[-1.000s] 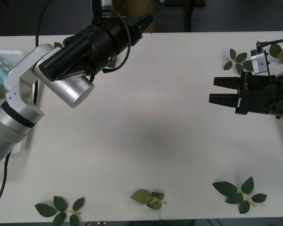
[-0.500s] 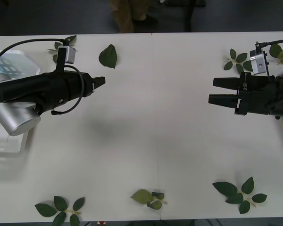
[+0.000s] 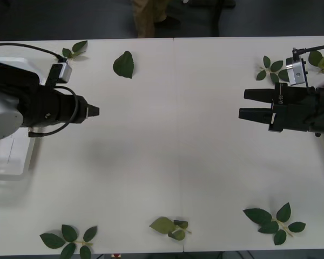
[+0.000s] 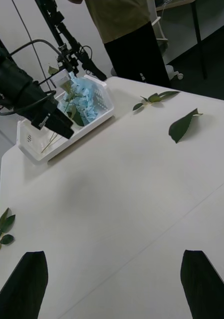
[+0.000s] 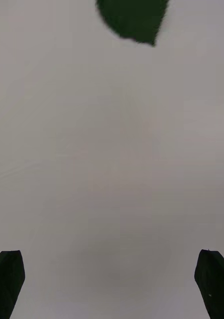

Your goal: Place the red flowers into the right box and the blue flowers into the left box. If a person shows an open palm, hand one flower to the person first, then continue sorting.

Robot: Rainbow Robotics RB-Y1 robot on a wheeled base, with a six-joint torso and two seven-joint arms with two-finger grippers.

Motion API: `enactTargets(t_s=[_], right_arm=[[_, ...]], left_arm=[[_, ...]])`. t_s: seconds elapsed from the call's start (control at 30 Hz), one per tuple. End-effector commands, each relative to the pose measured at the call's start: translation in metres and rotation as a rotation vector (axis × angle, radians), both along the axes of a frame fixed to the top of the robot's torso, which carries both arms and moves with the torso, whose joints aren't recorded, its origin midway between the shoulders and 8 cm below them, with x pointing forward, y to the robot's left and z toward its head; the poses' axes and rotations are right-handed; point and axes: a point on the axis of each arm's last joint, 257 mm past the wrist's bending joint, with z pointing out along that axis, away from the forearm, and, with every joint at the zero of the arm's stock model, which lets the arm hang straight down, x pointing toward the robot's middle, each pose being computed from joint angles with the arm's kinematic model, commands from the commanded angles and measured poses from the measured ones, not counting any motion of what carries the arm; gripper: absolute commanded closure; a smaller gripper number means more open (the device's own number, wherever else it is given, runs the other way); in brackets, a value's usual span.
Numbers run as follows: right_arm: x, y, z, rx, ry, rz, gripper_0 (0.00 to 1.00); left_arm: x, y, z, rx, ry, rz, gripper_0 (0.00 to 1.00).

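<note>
The left gripper (image 3: 95,111) is drawn back toward the left box (image 3: 11,162) since a moment ago, fingers parted and empty. The blue flowers (image 4: 82,102) are seen lying in that box. The right gripper (image 3: 248,105) is unchanged, open and empty above the tabletop (image 3: 173,140).

The left box (image 4: 67,127) sits on the white bench (image 4: 127,199), with the blue flowers (image 4: 84,99) heaped inside it at the end nearer a person in dark trousers. The left hand (image 4: 55,122) hangs over bare table beside the box. A single green leaf (image 4: 183,125) and a leaf sprig (image 4: 154,98) lie well apart from the box
</note>
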Motion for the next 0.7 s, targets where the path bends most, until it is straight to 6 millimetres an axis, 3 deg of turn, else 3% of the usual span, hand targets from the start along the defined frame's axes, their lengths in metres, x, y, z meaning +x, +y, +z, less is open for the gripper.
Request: enactTargets(t_s=[0.03,0.13,0.27,0.33,0.47,0.57,0.7], right_arm=[[0.0,-0.001,0.016,-0.045,-0.066,0.028,0.23],[0.0,-0.001,0.016,-0.045,-0.066,0.028,0.22],[0.0,-0.001,0.016,-0.045,-0.066,0.028,0.23],[0.0,-0.001,0.016,-0.045,-0.066,0.028,0.23],[0.0,-0.001,0.016,-0.045,-0.066,0.028,0.23],[0.0,-0.001,0.016,-0.045,-0.066,0.028,0.22],[0.0,-0.001,0.016,-0.045,-0.066,0.028,0.22]], left_arm=[[-0.013,0.02,0.033,0.097,0.082,-0.067,0.0],[-0.023,0.023,0.031,0.1,0.151,-0.201,0.0],[-0.018,0.01,0.03,0.05,0.081,-0.482,0.0],[-0.016,-0.014,0.03,-0.064,-0.029,-0.681,0.0],[-0.034,-0.067,0.025,-0.313,-0.194,-0.939,0.0],[-0.051,-0.106,0.026,-0.411,-0.314,-1.083,0.0],[-0.065,-0.14,0.037,-0.502,-0.359,-1.143,0.0]])
